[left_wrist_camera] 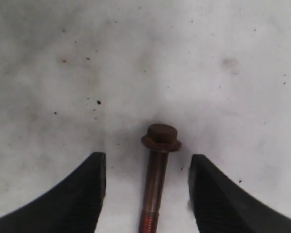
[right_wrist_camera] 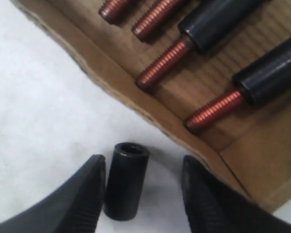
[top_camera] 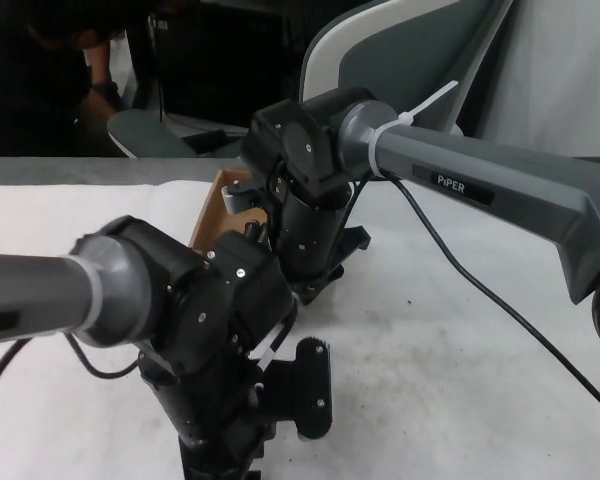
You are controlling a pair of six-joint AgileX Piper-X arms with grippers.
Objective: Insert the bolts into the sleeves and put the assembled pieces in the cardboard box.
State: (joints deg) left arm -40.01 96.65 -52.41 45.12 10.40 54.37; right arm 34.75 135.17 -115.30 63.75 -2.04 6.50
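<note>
A copper-coloured bolt [left_wrist_camera: 156, 172] with a hex flange head lies on the white bench cover, between the two black fingers of my left gripper [left_wrist_camera: 146, 187], which stands open around it without touching. A short black sleeve [right_wrist_camera: 125, 180] lies on the cover just outside the cardboard box [right_wrist_camera: 136, 109], between the spread fingers of my right gripper [right_wrist_camera: 143, 187]; one finger sits close against it. Inside the box lie several assembled pieces [right_wrist_camera: 218, 104], black sleeves with threaded copper ends sticking out. In the high view both arms hang low over the bench, near the cardboard box [top_camera: 215, 205].
The white bench cover [top_camera: 450, 330] stretches to the right of the arms. A black cable [top_camera: 480, 290] runs over it from the far arm. A grey chair [top_camera: 410, 60] stands behind the bench.
</note>
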